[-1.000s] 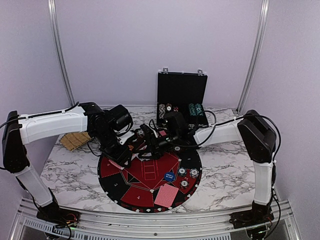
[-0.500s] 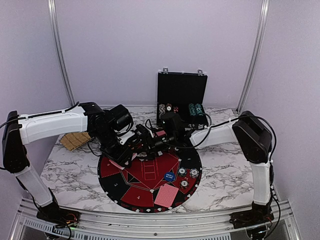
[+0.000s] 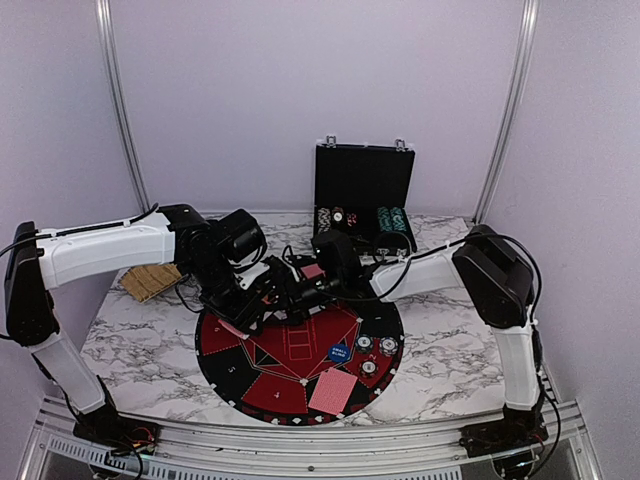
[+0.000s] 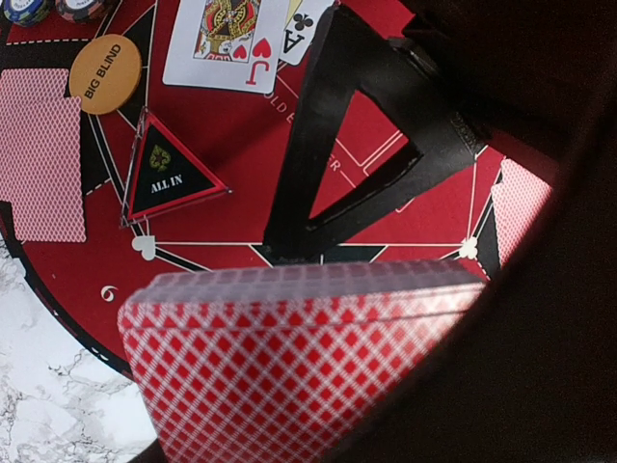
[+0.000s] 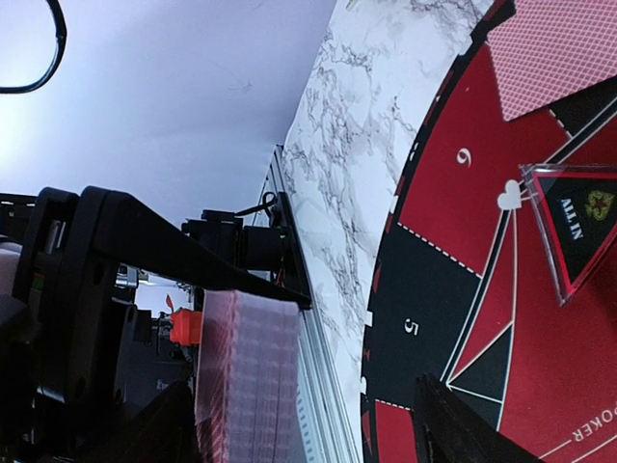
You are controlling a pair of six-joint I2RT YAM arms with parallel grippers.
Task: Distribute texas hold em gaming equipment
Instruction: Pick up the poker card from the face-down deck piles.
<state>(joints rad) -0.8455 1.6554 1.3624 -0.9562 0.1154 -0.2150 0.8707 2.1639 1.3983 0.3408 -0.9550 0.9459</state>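
Note:
My left gripper (image 3: 258,298) is shut on a deck of red-backed playing cards (image 4: 299,357) and holds it above the far left part of the round mat (image 3: 230,365). My right gripper (image 3: 298,285) is open right beside it. In the right wrist view the deck (image 5: 249,376) stands edge-on between my right fingers, close to the left finger (image 5: 145,434), and I cannot tell whether they touch. A face-up jack and ace (image 4: 231,39), an orange BIG BLIND disc (image 4: 104,73) and a triangular ALL IN marker (image 4: 169,178) lie on the mat. Three chips (image 3: 375,352) and a blue disc (image 3: 339,352) lie on its right.
The black hinged case (image 3: 362,190) stands open at the back with chip rows inside. A tan ridged object (image 3: 150,282) lies at the left. Face-down cards lie on mat sectors (image 3: 333,390) (image 4: 39,154). The two arms meet closely over the mat's far edge.
My right gripper has moved left, up to the deck held by my left gripper. The left arm has stayed in place.

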